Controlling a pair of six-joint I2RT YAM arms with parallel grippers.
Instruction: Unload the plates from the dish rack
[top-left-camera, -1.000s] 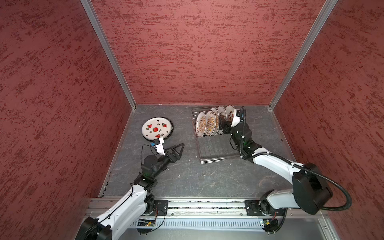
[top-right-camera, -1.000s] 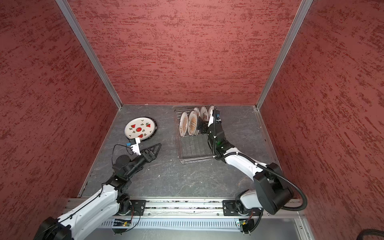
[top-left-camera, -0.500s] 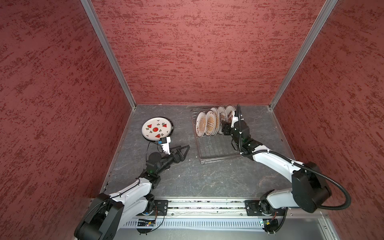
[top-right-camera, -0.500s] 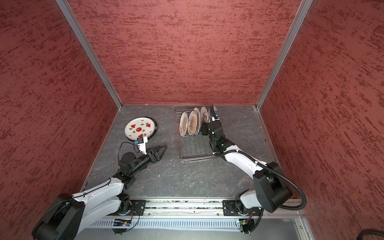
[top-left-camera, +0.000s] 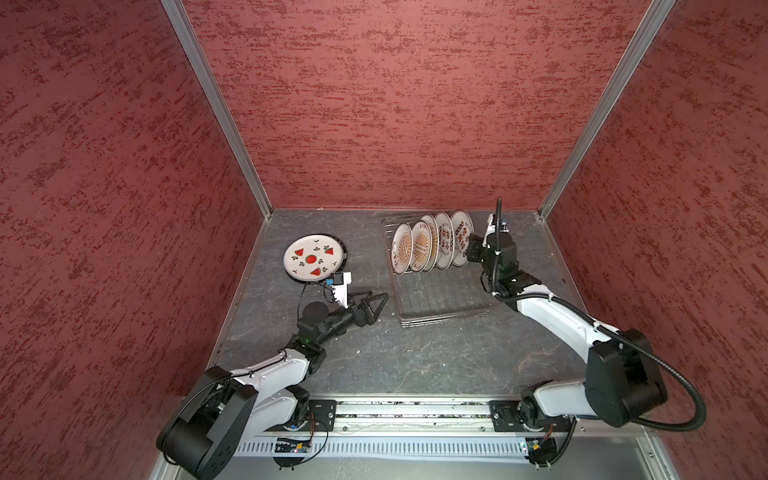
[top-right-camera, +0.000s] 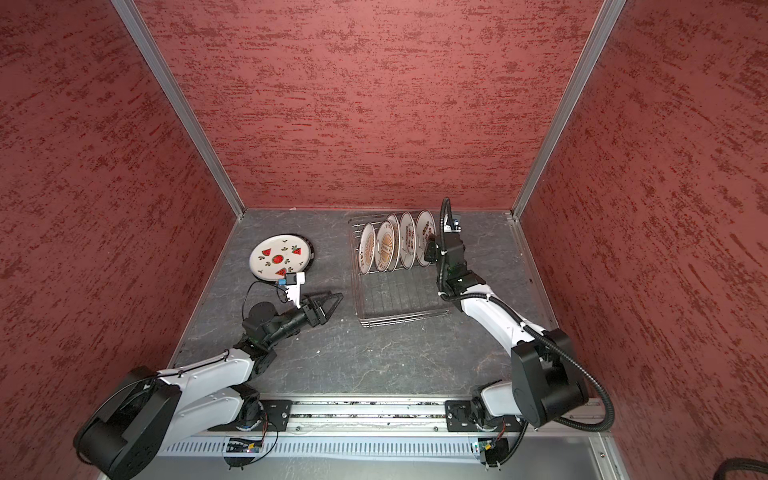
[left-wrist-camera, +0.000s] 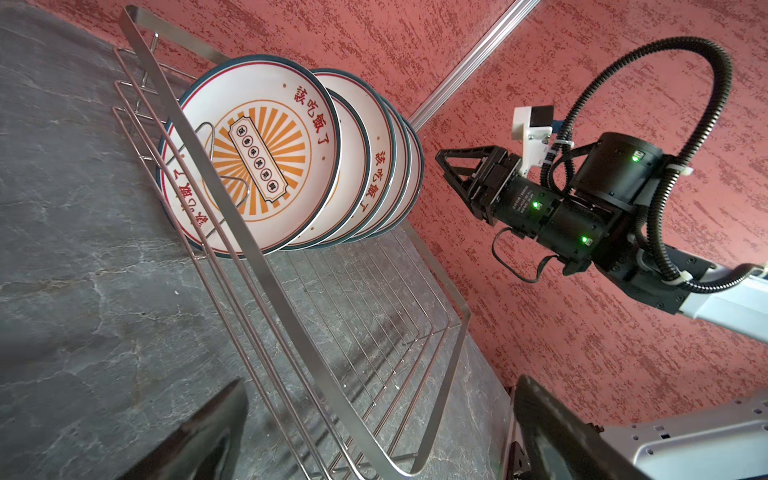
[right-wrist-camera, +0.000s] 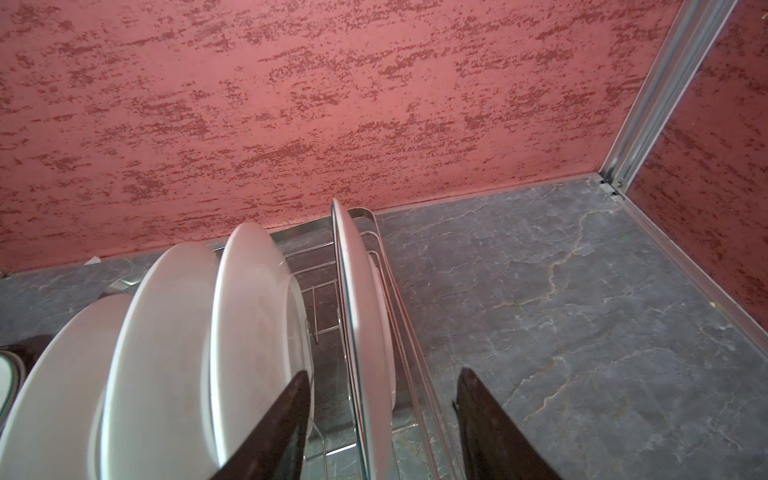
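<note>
Right wrist view has the right fingers (right-wrist-camera: 274, 436) parted, one each side of the end plate (right-wrist-camera: 365, 332), its rim edge-on btwn them w/ a gap showing on both sides, so nothing is gripped yet. That plate stands on edge at the right-hand end of the row of plates (top-left-camera: 432, 247) across the far part of the dish rack (top-left-camera: 440, 299). Five stand there in both top views, leaning a bit, printed faces turned toward the left arm. Key relation: the plate's plane runs in line w/ the fingers' reach. The rack's side rail (right-wrist-camera: 399, 291) is near the outer finger and the next plate near the inner one, so there's little room either way. Right arm is clearly the nearer one. Left fingers (left-wrist-camera: 195, 440) are spread wide & empty, well above the desk (top-left-camera: 374, 357) beside the rack's left side, well apart from the row. One watermelon plate (top-left-camera: 314, 261) lies flat on the desk further left. Judgement: this is the grasp step on the end plate. Once the rim is pinched, the lift should follow the plate's own plane, up & out of the prongs (left-wrist-camera: 208, 137), else it may knock its neighbour
</note>
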